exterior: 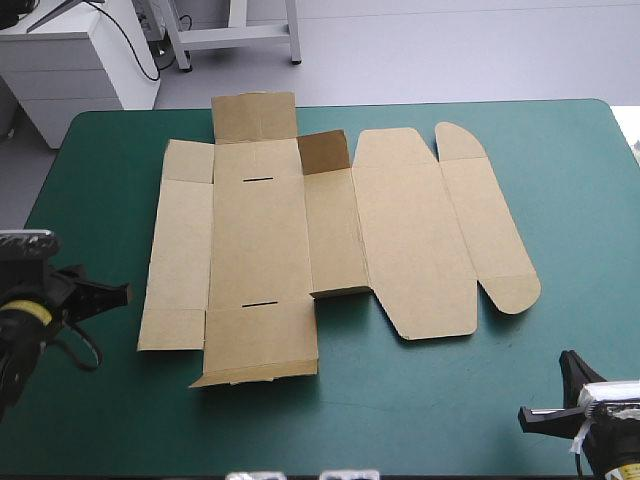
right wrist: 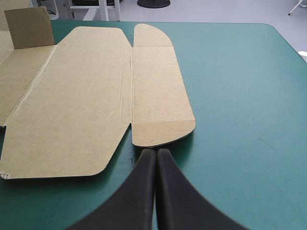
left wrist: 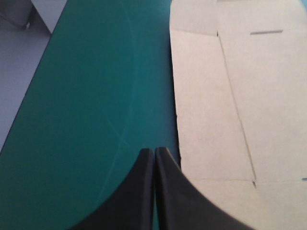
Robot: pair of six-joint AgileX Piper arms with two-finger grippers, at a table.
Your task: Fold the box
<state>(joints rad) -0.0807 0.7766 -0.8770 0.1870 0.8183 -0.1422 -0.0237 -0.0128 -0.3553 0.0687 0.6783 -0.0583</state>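
While the left gripper [left wrist: 154,152] and right gripper [right wrist: 156,152] sit pressed together, empty, a nudge could skid the flat box [exterior: 260,240]

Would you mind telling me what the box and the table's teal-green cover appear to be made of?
The box looks like brown cardboard with a matte, unprinted face: pressed crease lines, cut slots, and two far flaps holding themselves upright. The teal-green cover looks smooth with a faint sheen, perhaps a vinyl or rubber mat; the pictures leave that open.
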